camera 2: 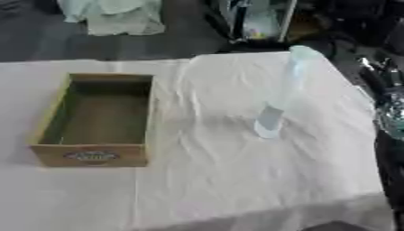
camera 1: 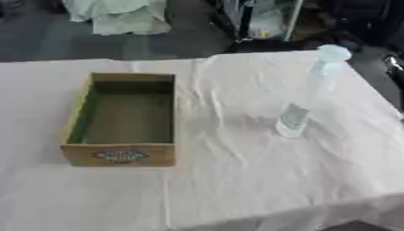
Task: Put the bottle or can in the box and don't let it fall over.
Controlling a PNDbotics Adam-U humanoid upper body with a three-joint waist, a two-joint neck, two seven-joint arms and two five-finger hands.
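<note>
Two things sit on the table (camera 1: pixel 236 189), which is draped in a creased white cloth (camera 1: pixel 221 103): a clear plastic bottle (camera 1: pixel 309 94) and a shallow wooden box (camera 1: pixel 122 119). From where the head looks down, the bottle stands upright on the right half of the cloth, its pale cap (camera 1: pixel 333 53) up toward the far edge and its base (camera 1: pixel 290 126) planted nearer the middle; the body looks see-through, and what is in it I cannot tell. It is well apart from the box, with a stretch of bare wrinkled cloth between them. The box lies on the left half, long side running away from the viewer, open at the top, its inside brown and holding nothing I can make out. Its near end wall carries a small oval label (camera 1: pixel 120 155) with colours too blurred to read, and a green strip (camera 1: pixel 81 115) runs along the inner left wall. Only the robot's right hand shows, and only in the right eye's view; its fingers are open. At the right edge of the right eye view that hand and its arm, dark with silver bits (camera 2: pixel 387 90), stand beside the table. Beyond the far edge lie a dark floor (camera 1: pixel 47 40), a heap of pale fabric (camera 1: pixel 118 16) and a dark frame (camera 1: pixel 260 18) with something light inside.
</note>
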